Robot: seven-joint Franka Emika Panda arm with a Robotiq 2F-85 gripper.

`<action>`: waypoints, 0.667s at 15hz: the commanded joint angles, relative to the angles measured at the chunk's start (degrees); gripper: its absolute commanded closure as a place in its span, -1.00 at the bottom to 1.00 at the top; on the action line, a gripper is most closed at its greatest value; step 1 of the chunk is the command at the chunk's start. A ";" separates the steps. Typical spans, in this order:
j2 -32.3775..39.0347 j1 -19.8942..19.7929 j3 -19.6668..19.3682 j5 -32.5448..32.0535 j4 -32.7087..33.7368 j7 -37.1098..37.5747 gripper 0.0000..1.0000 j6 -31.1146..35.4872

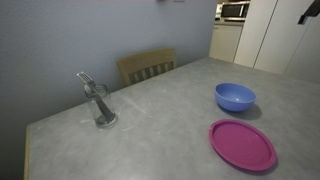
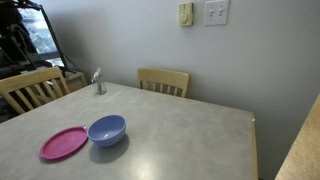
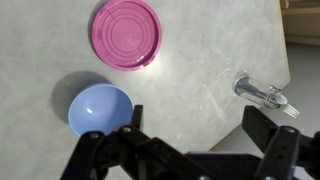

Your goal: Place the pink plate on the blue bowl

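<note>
The pink plate (image 1: 242, 144) lies flat on the grey table, right next to the blue bowl (image 1: 235, 97). Both also show in an exterior view, the plate (image 2: 63, 143) and the bowl (image 2: 107, 129). In the wrist view the plate (image 3: 127, 32) is at the top and the bowl (image 3: 99, 108) at the lower left. My gripper (image 3: 195, 125) hangs high above the table, open and empty, its two fingers wide apart. The bowl is empty. Only a dark piece of the arm (image 1: 308, 12) shows at the top right of an exterior view.
A clear glass with a fork (image 1: 99, 103) stands near the table's far edge, also in the wrist view (image 3: 262, 95). Wooden chairs (image 2: 164, 80) stand around the grey table (image 2: 190, 135). A wall with switches is behind.
</note>
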 commanded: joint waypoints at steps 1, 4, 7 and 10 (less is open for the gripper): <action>7.82 -0.96 4.09 2.14 0.78 9.54 -1.00 5.54; 13.95 -1.28 6.90 1.03 1.76 20.42 -1.00 9.13; 20.00 0.27 6.01 3.03 2.66 24.19 -1.00 13.21; 24.86 2.46 4.51 10.36 3.80 20.43 -1.00 18.29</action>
